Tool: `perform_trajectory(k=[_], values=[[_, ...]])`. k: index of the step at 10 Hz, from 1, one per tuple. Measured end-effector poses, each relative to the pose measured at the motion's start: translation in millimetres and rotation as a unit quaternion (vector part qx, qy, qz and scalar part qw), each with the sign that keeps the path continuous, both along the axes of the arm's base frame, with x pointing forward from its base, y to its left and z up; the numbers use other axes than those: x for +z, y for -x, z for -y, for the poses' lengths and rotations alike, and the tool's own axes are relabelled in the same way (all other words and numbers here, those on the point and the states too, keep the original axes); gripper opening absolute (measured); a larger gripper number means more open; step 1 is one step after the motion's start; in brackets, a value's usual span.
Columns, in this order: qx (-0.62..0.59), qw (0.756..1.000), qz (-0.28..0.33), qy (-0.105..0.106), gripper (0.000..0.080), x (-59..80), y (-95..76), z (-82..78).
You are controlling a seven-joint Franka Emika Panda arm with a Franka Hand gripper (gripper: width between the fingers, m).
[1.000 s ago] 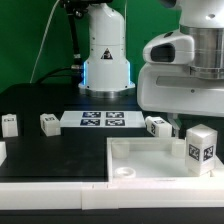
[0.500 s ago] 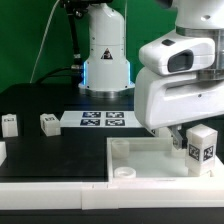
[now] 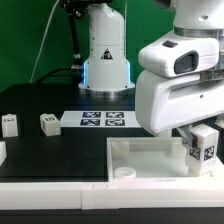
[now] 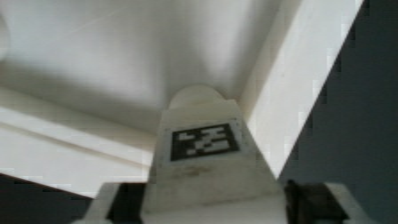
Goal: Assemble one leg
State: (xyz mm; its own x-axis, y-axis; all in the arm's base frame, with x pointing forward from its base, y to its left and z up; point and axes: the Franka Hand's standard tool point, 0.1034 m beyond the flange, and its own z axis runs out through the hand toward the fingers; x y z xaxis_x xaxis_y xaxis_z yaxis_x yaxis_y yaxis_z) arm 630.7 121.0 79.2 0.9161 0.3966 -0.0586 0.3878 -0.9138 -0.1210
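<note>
The closing of the jaws was what set this moment apart from half a second earlier: the gap between them had narrowed a little, and in the exterior view the underside of the arm's white housing now sat just above and to the left of the leg. A second before, the housing had been turned another way, and a further loose leg had shown on the table just left of it. Now we could no longer see that piece, because the housing covered the spot.

The leg itself had hardly shifted. It stood upright at the far right of the white panel, tag facing us, though from this side we could not tell whether it rested on the panel or just beyond its rim.

From the wrist view we saw the gripper straddling the leg, with one of the fingers on each side of it and pale panel surfaces behind. Thin dark lines ran between the pads and the leg, so we could not tell whether the jaws were clenched on it or merely flanking it.

Further left, one spare leg and another stood on the black table, unmoved, near the marker board.
</note>
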Motion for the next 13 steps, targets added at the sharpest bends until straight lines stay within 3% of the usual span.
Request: perform_trajectory(k=[1,5,7,13], values=[[0.000,1.000,0.000,0.001,0.0291,-0.2,-0.2,1.8],[-0.137,0.991,0.007,0.010,0.0291,-1.0,-0.7,2.6],[-0.268,0.963,0.007,0.018,0.0291,-1.6,0.5,3.2],[-0.605,0.795,-0.025,0.047,0.0291,-2.4,1.1,1.8]])
